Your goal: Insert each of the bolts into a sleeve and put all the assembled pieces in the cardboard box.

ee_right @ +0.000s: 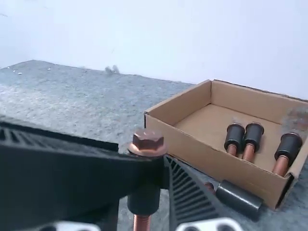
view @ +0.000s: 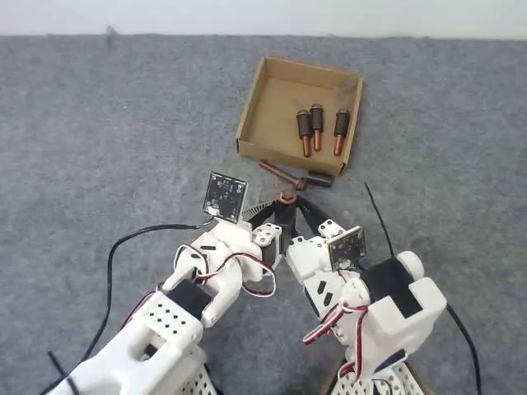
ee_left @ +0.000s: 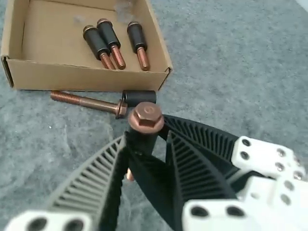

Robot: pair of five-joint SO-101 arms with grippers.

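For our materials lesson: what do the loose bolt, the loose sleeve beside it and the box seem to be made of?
Loose bolt: metal, perhaps copper-plated; it is shiny, reddish-brown and threaded.
Loose sleeve: likely rubber or plastic; it is matte black with little shine.
Box: plain brown cardboard, with folded walls and raw edges.

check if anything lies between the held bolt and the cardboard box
Yes: a loose bolt and a loose sleeve lie on the table, just before the near wall of the cardboard box, between it and the held bolt. Lifted over them, it should clear.
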